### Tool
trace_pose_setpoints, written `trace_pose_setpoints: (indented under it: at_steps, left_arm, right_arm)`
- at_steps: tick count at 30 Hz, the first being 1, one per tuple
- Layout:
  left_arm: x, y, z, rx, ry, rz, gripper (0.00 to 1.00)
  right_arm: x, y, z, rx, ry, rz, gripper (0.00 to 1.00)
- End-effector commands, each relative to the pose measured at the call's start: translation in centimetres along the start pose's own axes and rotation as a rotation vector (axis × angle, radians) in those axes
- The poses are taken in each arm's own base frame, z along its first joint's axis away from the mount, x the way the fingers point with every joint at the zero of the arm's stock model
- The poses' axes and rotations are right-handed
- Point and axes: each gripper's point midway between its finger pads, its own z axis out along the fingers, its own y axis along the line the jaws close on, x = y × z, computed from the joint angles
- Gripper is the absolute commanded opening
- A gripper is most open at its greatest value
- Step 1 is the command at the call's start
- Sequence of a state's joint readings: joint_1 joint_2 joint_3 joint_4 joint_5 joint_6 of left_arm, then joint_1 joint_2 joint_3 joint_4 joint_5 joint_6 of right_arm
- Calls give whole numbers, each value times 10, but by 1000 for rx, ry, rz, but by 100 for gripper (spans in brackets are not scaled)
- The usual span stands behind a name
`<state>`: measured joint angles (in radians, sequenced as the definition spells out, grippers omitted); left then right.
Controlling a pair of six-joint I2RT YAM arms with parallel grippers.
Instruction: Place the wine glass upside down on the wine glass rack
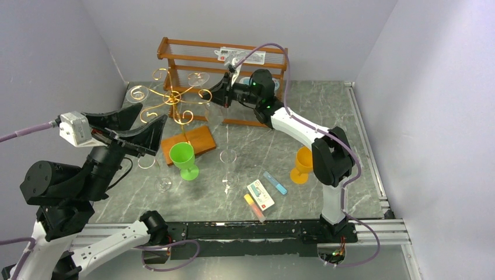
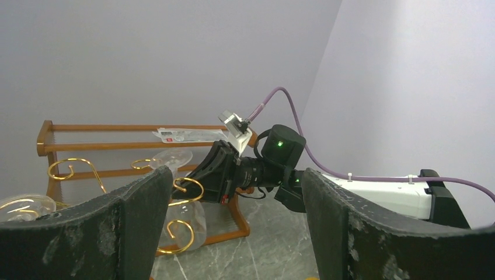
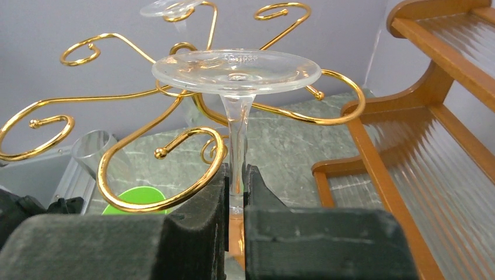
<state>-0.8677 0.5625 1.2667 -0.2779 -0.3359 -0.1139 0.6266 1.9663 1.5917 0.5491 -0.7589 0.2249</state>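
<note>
The clear wine glass [image 3: 236,70] is upside down, foot on top, and my right gripper [image 3: 235,175] is shut on its stem. The foot sits just above the curled gold arms of the wine glass rack [image 3: 146,111], with the stem beside a near curl; whether the foot rests on the wire I cannot tell. From above, the right gripper [image 1: 217,95] is at the rack [image 1: 172,99], right of its post. The left wrist view shows the held glass [image 2: 187,219] hanging bowl-down. My left gripper [image 1: 149,122] hovers left of the rack, open and empty, fingers [image 2: 134,221] wide apart.
One other clear glass hangs on the rack [image 1: 138,93]. A two-tier wooden shelf [image 1: 222,64] stands behind. On the table are a green goblet [image 1: 184,158], an orange goblet [image 1: 302,163], two clear upright glasses and small cards [image 1: 261,194].
</note>
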Motion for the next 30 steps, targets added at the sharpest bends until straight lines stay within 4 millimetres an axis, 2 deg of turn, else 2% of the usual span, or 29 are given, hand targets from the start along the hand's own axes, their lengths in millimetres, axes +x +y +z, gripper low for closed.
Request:
trace_pose_setpoints:
  at_steps: [1, 7, 14, 21, 30]
  left_arm:
    - [10, -2, 4, 3, 26, -1, 85]
    - [10, -2, 4, 6, 27, -1, 85]
    - [12, -1, 5, -1, 31, 4, 85]
    - [17, 0, 8, -12, 41, 11, 85]
    - [21, 0, 10, -15, 52, 15, 85]
  right_arm:
    - [0, 16, 12, -65, 15, -47, 0]
    - [10, 15, 13, -58, 36, -27, 0]
    - [18, 29, 10, -93, 61, -113, 0]
    - [15, 40, -1, -110, 33, -170, 0]
    - [5, 43, -9, -73, -6, -187, 0]
